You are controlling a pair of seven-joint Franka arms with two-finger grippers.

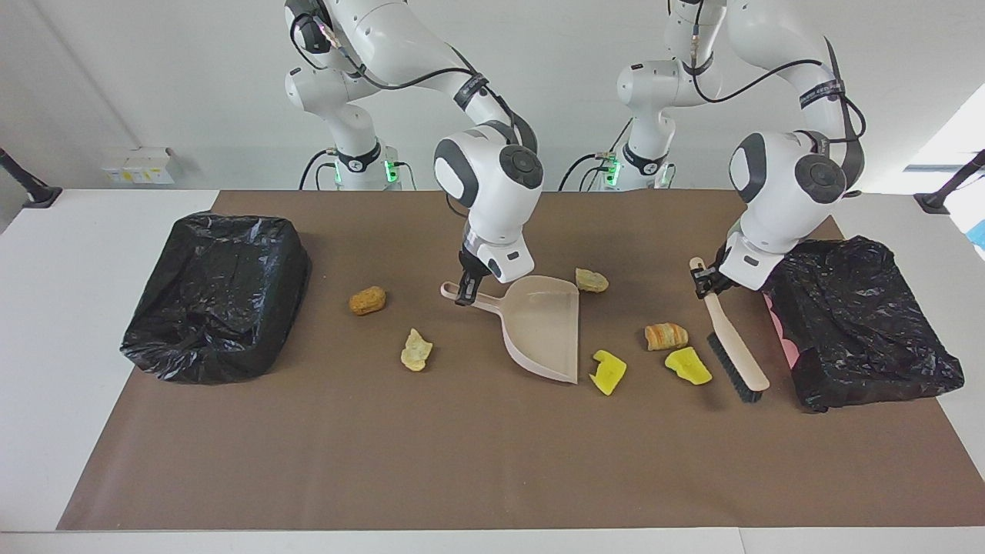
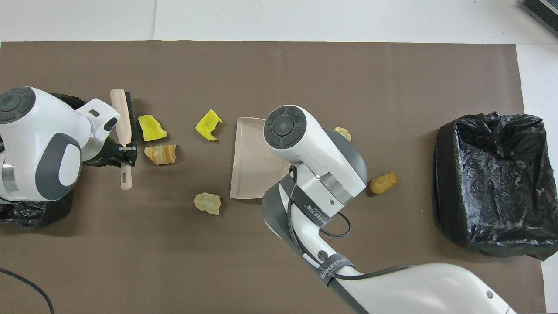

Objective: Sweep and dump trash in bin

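Sweep-and-dump task at an early stage, judged from the layout: six scraps of trash visible, all lying loose on the brown mat, none seen in the black-lined bin at the right arm's end or in the second bin at the left arm's end. What shows of the dustpan bare, with part of its tray hidden under the right arm in the overhead view. One yellow chunk just beside the open lip of the pan; a striped bread lump and a second yellow chunk between pan and brush, the latter chunk just beside the bristles; a pale lump at the lip's corner nearer the robots; an orange-brown lump and another pale lump between the pan's handle and the bin at the right arm's end. All sweeping, lifting and dumping left to do. Right gripper clamped on the dustpan's handle, wrist pitched down, lip turned toward the brush. Left gripper clamped on the upper end of the brush handle, brush slanting down to the mat beside the second bin, bristles facing the scraps, placed as if for a stroke toward the pan.
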